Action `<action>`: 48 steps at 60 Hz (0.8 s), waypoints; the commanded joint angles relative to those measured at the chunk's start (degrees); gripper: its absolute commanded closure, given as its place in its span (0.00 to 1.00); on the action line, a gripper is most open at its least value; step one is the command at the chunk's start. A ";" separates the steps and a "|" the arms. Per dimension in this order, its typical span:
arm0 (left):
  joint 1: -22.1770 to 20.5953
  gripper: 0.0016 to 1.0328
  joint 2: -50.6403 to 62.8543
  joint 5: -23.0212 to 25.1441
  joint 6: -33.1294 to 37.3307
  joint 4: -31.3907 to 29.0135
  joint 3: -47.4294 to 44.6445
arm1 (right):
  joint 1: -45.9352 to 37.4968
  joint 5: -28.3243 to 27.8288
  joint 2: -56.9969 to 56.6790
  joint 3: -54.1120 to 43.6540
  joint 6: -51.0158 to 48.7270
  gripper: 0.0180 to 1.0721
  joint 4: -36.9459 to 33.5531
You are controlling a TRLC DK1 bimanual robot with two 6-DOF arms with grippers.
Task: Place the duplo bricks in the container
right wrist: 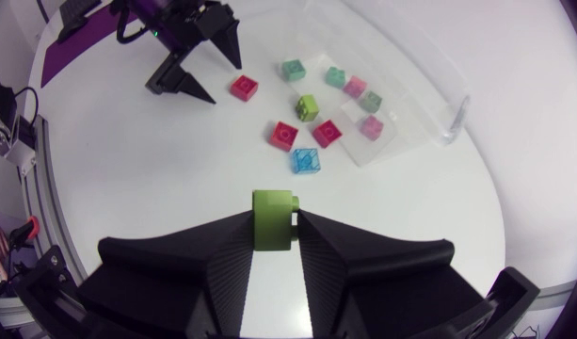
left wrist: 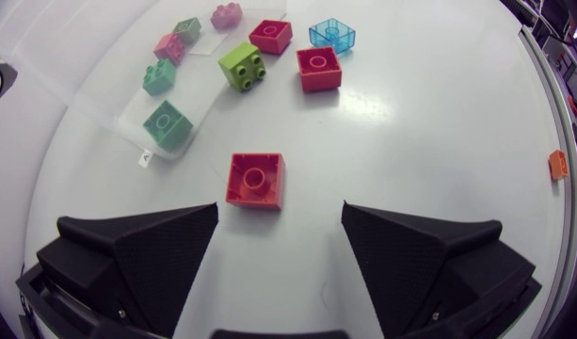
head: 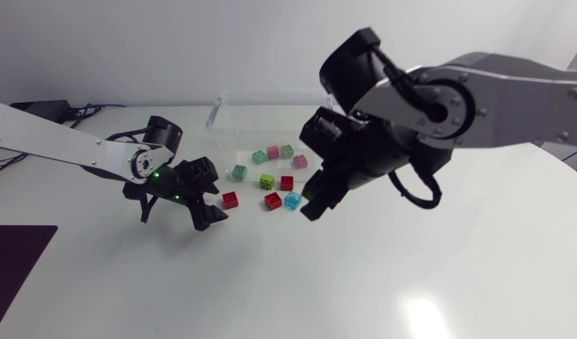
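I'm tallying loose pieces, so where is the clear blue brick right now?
In the head view the blue brick lies on the table near the middle, beside a red brick, close to the right gripper holding a green brick.

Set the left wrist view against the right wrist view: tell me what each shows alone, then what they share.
Left wrist view alone: how the red brick lies just ahead of the gap between the left gripper's open fingers. Right wrist view alone: the right gripper, its fingers shut on a green brick. Both: that red brick, the blue brick, the other loose bricks, the clear container and the left gripper.
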 commanded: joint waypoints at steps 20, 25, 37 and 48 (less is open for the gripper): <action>-0.79 0.11 7.25 1.48 1.39 0.56 6.93 | -3.72 -0.57 2.31 10.43 -1.76 0.70 -0.85; -0.97 0.11 8.04 1.57 1.48 0.56 7.20 | -4.33 -0.75 3.36 12.19 -1.68 0.70 -0.14; -2.02 0.11 9.27 1.84 2.09 0.92 7.11 | -6.44 -2.07 7.14 16.76 -1.06 0.70 2.23; -3.78 0.25 10.24 2.19 2.01 2.06 6.67 | -8.11 -2.33 11.19 20.53 -0.88 0.69 4.43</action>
